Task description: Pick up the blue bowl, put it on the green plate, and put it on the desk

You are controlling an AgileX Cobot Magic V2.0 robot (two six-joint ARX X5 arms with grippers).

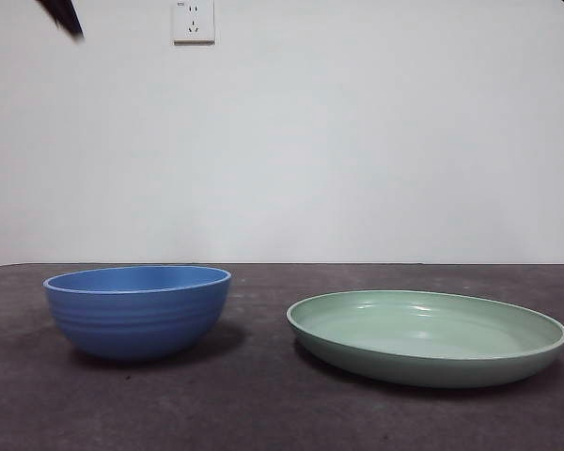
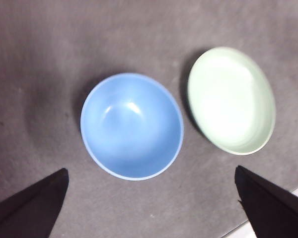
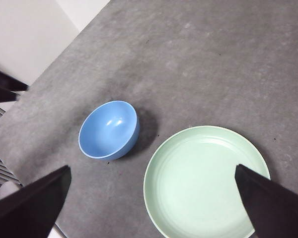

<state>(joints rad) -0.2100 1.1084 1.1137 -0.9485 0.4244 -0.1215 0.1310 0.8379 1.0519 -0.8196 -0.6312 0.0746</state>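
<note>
Glossy and curved, the blue bowl [image 2: 131,126] sat beside the green plate [image 2: 232,100] on the desk [image 2: 49,59]; the left hand [image 2: 151,203], spread wide above, might slip off its rim.

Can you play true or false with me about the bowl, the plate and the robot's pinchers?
1. The round, glossy blue bowl sits on the dark grey-brown desk. True.
2. The blue bowl is on top of the wide, shallow, pale green plate. False: they stand side by side, apart.
3. Something lies in the green plate. False: it is empty.
4. The left gripper is open above the bowl. True.
5. The right gripper holds the plate. False: it is open above it, holding nothing.
</note>
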